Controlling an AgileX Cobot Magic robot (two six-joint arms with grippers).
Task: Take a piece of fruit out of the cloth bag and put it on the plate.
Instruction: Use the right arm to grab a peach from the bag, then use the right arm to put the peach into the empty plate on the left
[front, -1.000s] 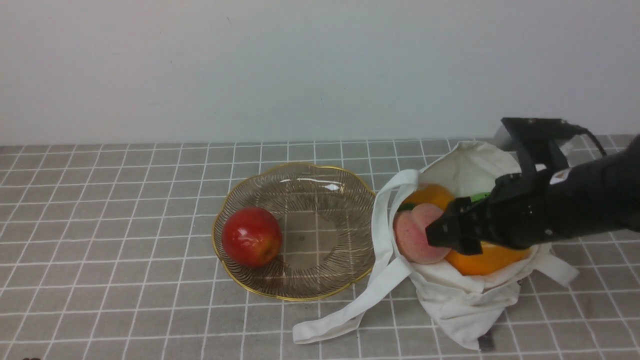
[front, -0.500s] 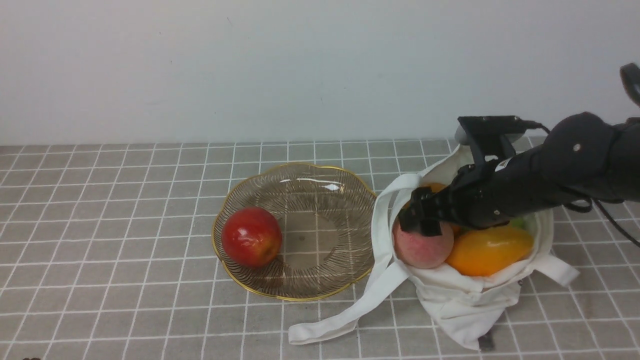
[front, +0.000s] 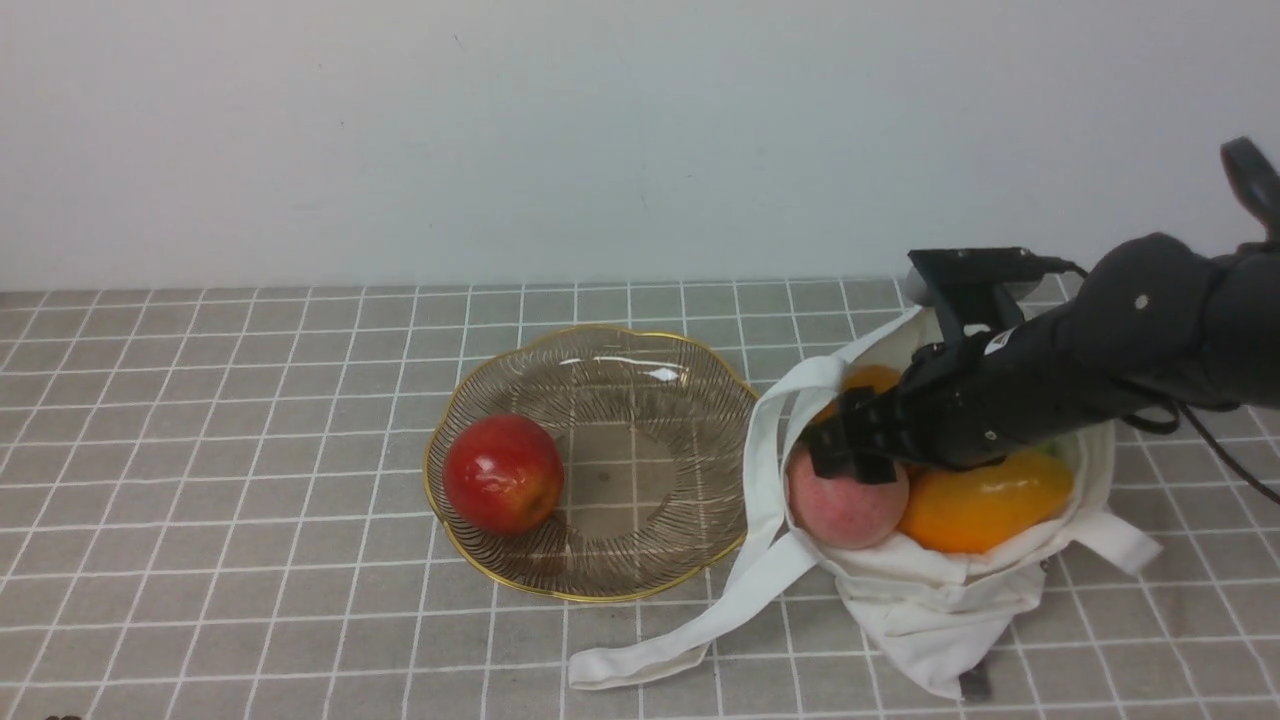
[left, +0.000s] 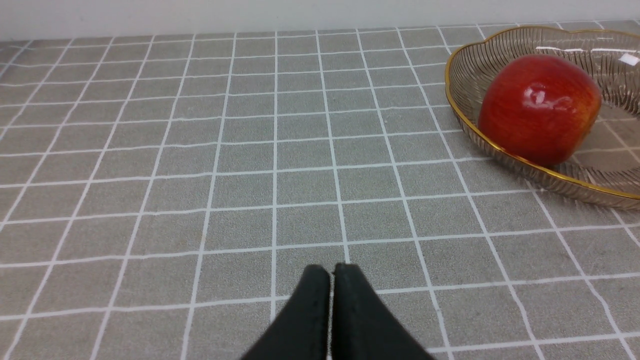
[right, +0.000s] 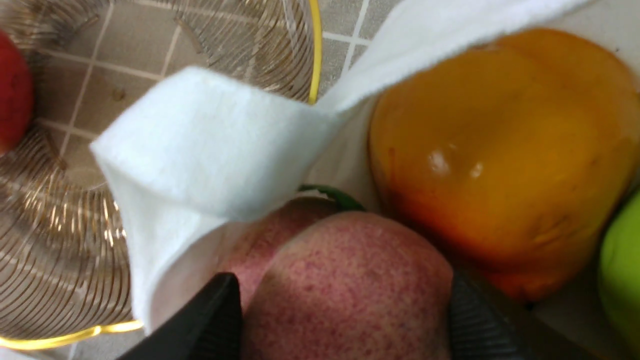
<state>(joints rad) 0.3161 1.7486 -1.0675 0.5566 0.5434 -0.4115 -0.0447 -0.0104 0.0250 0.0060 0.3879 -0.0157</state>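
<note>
The pale-pink speckled piece of fruit (front: 845, 508) lies in the mouth of the off-white cloth bag (front: 930, 610), on the side towards the plate (front: 640, 440). My right gripper (front: 850, 455) reaches into the bag from the right and sits on top of the fruit. In the right wrist view the fruit (right: 345, 285) fills the gap of the right gripper (right: 341, 282), with a black finger pressed against each side. My left gripper (left: 331, 270) is shut and empty, low over bare tiles left of the plate (left: 452, 100).
A glossy red apple (front: 503, 473) rests in the plate's left half. An orange mango (front: 985, 500) and a green fruit (right: 622, 260) lie in the bag beside the peach. A white strap (right: 210, 150) folds over the bag's mouth; another strap (front: 690, 625) trails onto the tiles.
My right gripper swung left and down from the mango onto the peach. The bag's straps shifted slightly.
</note>
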